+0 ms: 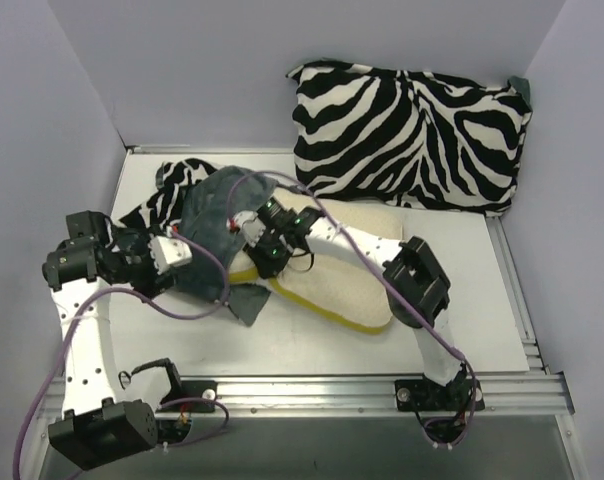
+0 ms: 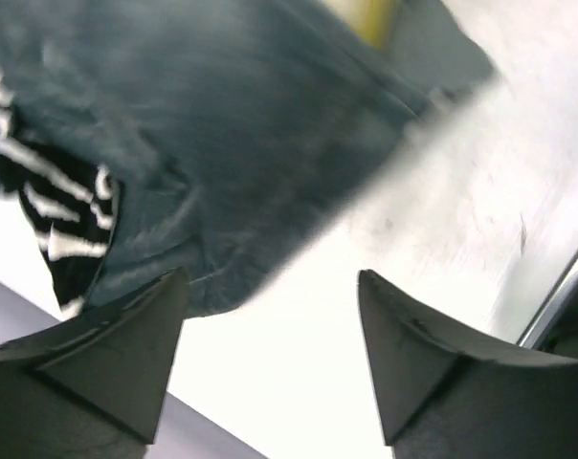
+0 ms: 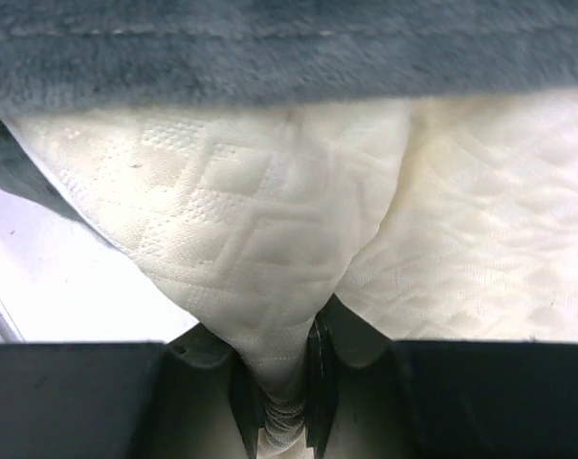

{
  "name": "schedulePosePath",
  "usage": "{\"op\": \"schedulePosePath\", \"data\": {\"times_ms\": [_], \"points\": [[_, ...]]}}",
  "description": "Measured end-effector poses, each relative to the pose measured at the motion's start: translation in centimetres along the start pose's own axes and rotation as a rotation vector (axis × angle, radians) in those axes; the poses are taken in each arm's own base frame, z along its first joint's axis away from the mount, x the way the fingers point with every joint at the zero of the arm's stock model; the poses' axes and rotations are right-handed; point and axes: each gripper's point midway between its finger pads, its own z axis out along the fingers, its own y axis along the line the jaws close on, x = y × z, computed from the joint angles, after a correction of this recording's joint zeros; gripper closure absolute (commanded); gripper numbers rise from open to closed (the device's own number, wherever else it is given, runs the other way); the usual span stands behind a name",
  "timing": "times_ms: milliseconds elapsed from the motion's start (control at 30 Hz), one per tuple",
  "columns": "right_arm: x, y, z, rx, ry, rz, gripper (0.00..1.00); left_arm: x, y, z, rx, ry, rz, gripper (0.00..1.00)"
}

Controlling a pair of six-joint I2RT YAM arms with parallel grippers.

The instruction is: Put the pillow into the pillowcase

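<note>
Risk: your right gripper (image 3: 284, 392) is closed on only a thin pinched fold of the pillow (image 3: 270, 239), so a push toward the pillowcase (image 3: 270, 48) could slip the fold free or bunch the hem shut. The pillow lies mid-way across the table (image 1: 462, 330), its left end under the pillowcase. Your left gripper (image 2: 270, 325) stands wide apart, holding nothing, just short of the pillowcase edge.

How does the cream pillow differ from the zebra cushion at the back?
The pillow is flat, cream and quilted; the zebra cushion is plump and striped. The pillow lies on the table, one end under the grey pillowcase; the cushion stands propped at the back. Both are rectangular.
</note>
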Motion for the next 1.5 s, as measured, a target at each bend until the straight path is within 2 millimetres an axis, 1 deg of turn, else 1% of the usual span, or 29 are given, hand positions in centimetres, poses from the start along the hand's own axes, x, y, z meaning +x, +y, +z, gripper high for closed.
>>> {"op": "schedulePosePath", "data": {"times_ms": [33,67,100,167,233,367,467,500,567,667,733,800,900,933,1000,1067,1100,1167,1200,1233,1300,1367,1433,1467,1500], "points": [[-0.2,-0.7,-0.6,-0.021,-0.015,0.031,1.00,0.3,-2.0,0.6,0.040,0.010,0.084,0.15],[-0.2,-1.4,-1.1,-0.029,-0.025,0.055,1.00,0.4,-3.5,1.0,0.072,0.013,0.152,0.11],[-0.2,-2.1,-1.5,-0.035,-0.033,0.072,1.00,0.3,-4.8,1.4,0.106,0.008,0.211,0.11],[-0.1,-2.7,-1.9,-0.049,-0.038,0.092,1.00,-0.5,-7.3,2.6,0.192,-0.027,0.356,0.07],[0.0,-2.3,-2.0,-0.076,-0.038,0.098,1.00,-0.8,-10.3,3.8,0.294,-0.066,0.465,0.05],[-0.1,-1.3,-2.0,-0.127,-0.042,0.105,1.00,1.5,-15.6,6.1,0.473,-0.045,0.593,0.03],[-0.3,-0.7,-2.1,-0.155,-0.047,0.112,1.00,2.7,-17.7,8.0,0.556,-0.002,0.718,0.03],[-0.3,-0.6,-2.1,-0.161,-0.047,0.114,1.00,2.8,-18.0,8.9,0.566,0.021,0.763,0.03],[-0.4,-0.5,-2.3,-0.168,-0.049,0.115,1.00,2.4,-18.0,10.4,0.558,0.037,0.817,0.03],[-0.6,-0.4,-2.4,-0.173,-0.052,0.114,1.00,1.5,-17.3,13.1,0.489,0.049,0.887,0.03],[-0.6,-0.3,-2.4,-0.176,-0.052,0.114,1.00,1.3,-16.9,14.3,0.444,0.048,0.927,0.03],[-0.5,-0.3,-2.4,-0.177,-0.049,0.114,1.00,1.5,-16.4,15.2,0.401,0.059,0.964,0.06],[-0.5,-0.2,-2.4,-0.184,-0.048,0.112,1.00,2.8,-15.5,16.4,0.359,0.107,1.013,0.13],[-0.5,-0.1,-2.4,-0.186,-0.047,0.110,1.00,3.3,-15.2,16.8,0.350,0.126,1.024,0.16],[-0.4,-0.1,-2.5,-0.191,-0.046,0.106,1.00,4.1,-14.7,17.5,0.332,0.155,1.036,0.33],[-0.3,0.1,-2.5,-0.201,-0.043,0.102,1.00,4.3,-14.1,18.1,0.316,0.167,1.044,0.46],[-0.3,0.2,-2.5,-0.208,-0.042,0.099,1.00,4.1,-13.9,18.4,0.306,0.163,1.044,0.60],[-0.2,0.6,-2.6,-0.230,-0.039,0.099,1.00,3.5,-13.5,19.1,0.282,0.143,1.045,0.76],[-0.1,0.9,-2.7,-0.243,-0.036,0.101,1.00,3.1,-13.5,19.3,0.280,0.130,1.044,0.91],[-0.1,1.1,-2.8,-0.255,-0.034,0.104,1.00,2.6,-13.7,19.5,0.285,0.109,1.038,0.98],[-0.2,1.5,-3.1,-0.277,-0.033,0.113,1.00,1.0,-14.5,19.6,0.308,0.058,1.039,1.00],[-1.2,1.8,-3.5,-0.295,-0.039,0.133,1.00,-2.0,-15.6,19.4,0.337,-0.031,1.033,1.00],[-3.1,1.7,-3.6,-0.309,-0.065,0.151,1.00,-5.8,-17.1,18.6,0.363,-0.131,1.020,1.00],[-4.2,1.6,-3.6,-0.316,-0.082,0.161,1.00,-8.6,-18.5,17.9,0.382,-0.209,1.016,1.00],[-5.5,1.4,-3.5,-0.323,-0.104,0.169,1.00,-10.5,-19.6,17.2,0.398,-0.266,1.014,1.00]]}}
